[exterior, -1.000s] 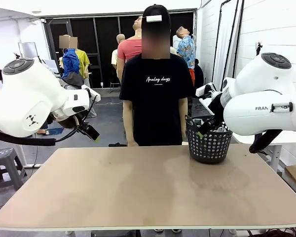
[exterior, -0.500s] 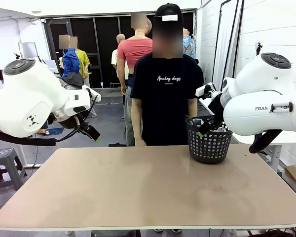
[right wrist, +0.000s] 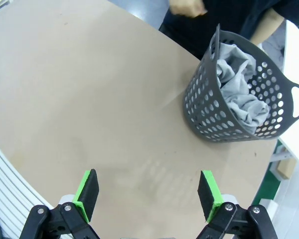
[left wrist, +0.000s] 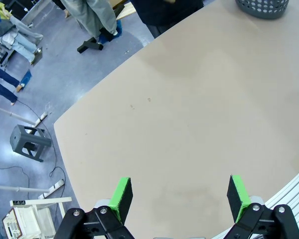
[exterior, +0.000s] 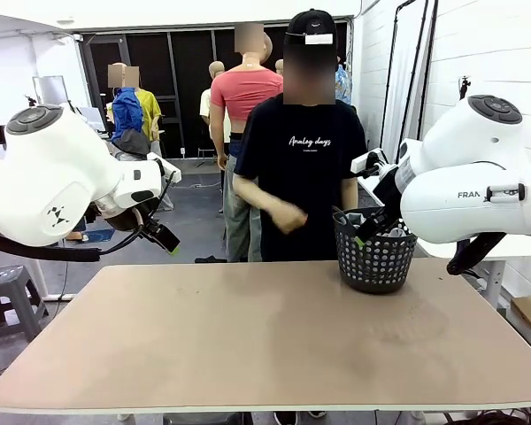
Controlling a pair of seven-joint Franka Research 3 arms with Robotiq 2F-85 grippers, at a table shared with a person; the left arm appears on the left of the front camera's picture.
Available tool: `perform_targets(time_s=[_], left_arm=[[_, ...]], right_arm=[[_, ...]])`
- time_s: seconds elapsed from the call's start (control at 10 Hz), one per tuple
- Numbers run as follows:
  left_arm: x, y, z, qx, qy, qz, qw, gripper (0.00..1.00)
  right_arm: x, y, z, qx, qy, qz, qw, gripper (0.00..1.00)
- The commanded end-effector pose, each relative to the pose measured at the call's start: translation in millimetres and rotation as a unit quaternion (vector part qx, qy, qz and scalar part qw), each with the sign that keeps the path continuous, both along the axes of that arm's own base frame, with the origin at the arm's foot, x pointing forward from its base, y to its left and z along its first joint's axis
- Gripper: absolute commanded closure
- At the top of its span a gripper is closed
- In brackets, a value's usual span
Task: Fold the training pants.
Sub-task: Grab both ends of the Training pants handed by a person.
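Left gripper (left wrist: 180, 196), jaws wide apart, above the tan table (left wrist: 189, 114); perforated grey basket (left wrist: 263, 7) at its far corner.

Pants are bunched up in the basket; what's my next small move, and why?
Probably wait for now. The pants lie crumpled inside the basket, the person's hand is raised near it, and the left end effector and right end effector hang open above the table. If the hand draws away, ease the right one toward the basket.
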State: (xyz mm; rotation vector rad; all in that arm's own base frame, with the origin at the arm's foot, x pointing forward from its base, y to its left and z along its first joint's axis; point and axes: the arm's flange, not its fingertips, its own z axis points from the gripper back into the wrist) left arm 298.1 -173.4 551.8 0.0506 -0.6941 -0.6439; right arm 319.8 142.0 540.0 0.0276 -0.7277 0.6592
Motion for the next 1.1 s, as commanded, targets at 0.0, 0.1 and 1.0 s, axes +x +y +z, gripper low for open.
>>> perform_targets(time_s=[0.0,0.1,1.0], left_arm=[[1.8,2.5,-0.3,0.006,0.0,-0.009,1.0,0.0],[1.8,2.5,-0.3,0.006,0.0,-0.009,1.0,0.0],[1.8,2.5,-0.3,0.006,0.0,-0.009,1.0,0.0]], right_arm=[[0.5,-1.1,0.0,0.001,0.001,0.0,1.0,0.0],[0.5,-1.1,0.0,0.001,0.001,0.0,1.0,0.0],[0.5,-1.1,0.0,0.001,0.001,0.0,1.0,0.0]])
